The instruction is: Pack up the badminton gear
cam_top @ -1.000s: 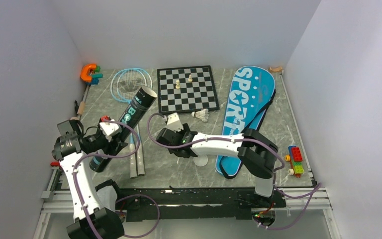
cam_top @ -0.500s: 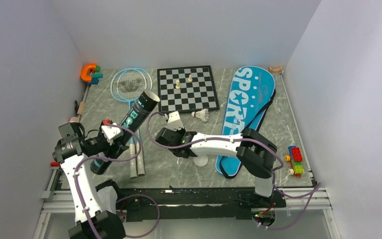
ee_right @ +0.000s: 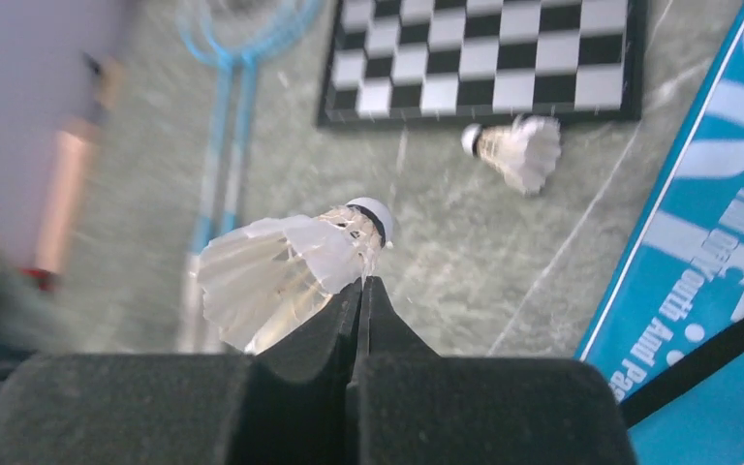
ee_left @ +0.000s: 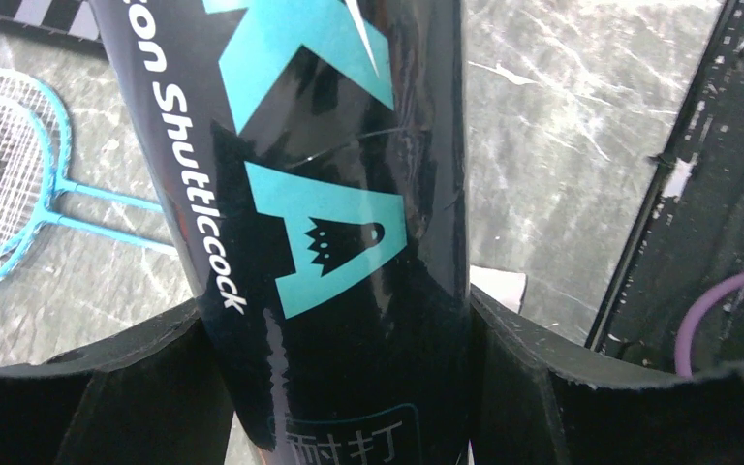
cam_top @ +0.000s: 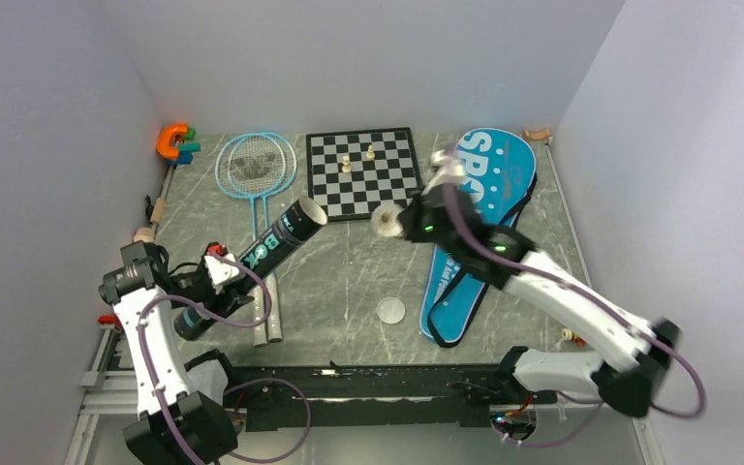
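My left gripper (cam_top: 215,287) is shut on the lower part of the black lettered tube (cam_top: 276,240), which slants up to the right with its open mouth toward the chessboard. In the left wrist view the tube (ee_left: 320,194) fills the gap between both fingers (ee_left: 562,387). My right gripper (ee_right: 361,283) is shut on the feathers of a white shuttlecock (ee_right: 281,266) and hangs raised near the chessboard's front right corner (cam_top: 399,221). Another shuttlecock (ee_right: 518,150) lies on the table by the chessboard. Two light-blue rackets (cam_top: 255,170) lie at the back left. The blue SPORT bag (cam_top: 475,208) lies at the right.
The chessboard (cam_top: 363,172) with two pale pieces sits at the back middle. An orange C-shaped toy (cam_top: 172,140) is in the back left corner. A round clear lid (cam_top: 390,310) lies near the front. The racket handles (cam_top: 266,315) reach toward the left gripper.
My right gripper closed on the shuttlecock at the table's middle, then swung up and right with it. The left arm tipped the tube lower and further right.
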`<state>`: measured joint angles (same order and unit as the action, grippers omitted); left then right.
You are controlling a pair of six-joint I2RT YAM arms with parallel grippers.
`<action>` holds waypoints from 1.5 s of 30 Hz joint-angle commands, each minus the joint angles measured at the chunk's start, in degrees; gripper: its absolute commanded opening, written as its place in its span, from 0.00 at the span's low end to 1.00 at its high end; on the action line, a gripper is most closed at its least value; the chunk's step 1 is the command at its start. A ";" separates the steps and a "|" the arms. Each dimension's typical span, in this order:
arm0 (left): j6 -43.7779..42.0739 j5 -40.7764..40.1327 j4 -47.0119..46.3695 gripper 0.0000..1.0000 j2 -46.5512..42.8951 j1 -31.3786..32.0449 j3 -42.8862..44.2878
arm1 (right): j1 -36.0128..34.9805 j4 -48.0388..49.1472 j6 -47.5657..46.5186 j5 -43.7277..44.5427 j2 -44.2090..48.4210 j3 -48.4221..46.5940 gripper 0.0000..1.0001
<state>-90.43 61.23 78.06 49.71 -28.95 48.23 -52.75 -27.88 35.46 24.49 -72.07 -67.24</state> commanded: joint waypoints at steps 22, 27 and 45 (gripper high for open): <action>-26.43 2.72 11.85 0.26 -4.36 1.43 0.99 | 10.78 9.71 6.07 -64.03 8.88 -6.08 0.00; -25.85 3.08 11.85 0.26 -4.58 1.62 1.03 | 10.66 14.98 7.90 -63.48 7.18 -2.47 0.00; -24.62 3.41 11.90 0.25 -4.53 1.69 1.48 | 10.74 10.96 3.31 -54.32 6.32 -1.51 0.69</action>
<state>-114.34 60.82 89.06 45.47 -27.38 48.75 -42.17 -13.69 42.35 -34.30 -67.55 -66.89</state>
